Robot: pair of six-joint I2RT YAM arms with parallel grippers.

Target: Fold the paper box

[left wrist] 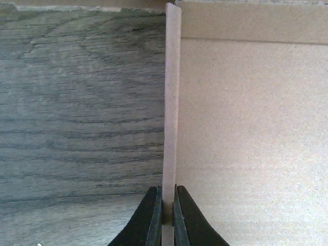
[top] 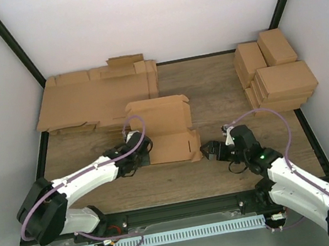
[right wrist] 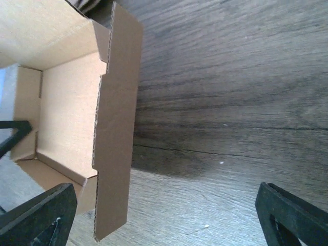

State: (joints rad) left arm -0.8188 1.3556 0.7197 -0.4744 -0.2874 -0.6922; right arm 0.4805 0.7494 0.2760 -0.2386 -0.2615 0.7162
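Pinching the paper box [top: 166, 137] by its left wall, the left claw [left wrist: 166, 207] is clenched on thin cardboard, middle of the table [top: 209, 89]. The right claw [top: 210, 150] hangs released beside the right flap. Shove too hard and that wall could buckle or slip free.

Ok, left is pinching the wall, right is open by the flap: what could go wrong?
1. The left gripper pinches only the thin wall edge of the paper box; a shove could crease it or pull it free.
2. The side flap stands off-centre in the open right gripper; closing may drag the box sideways.
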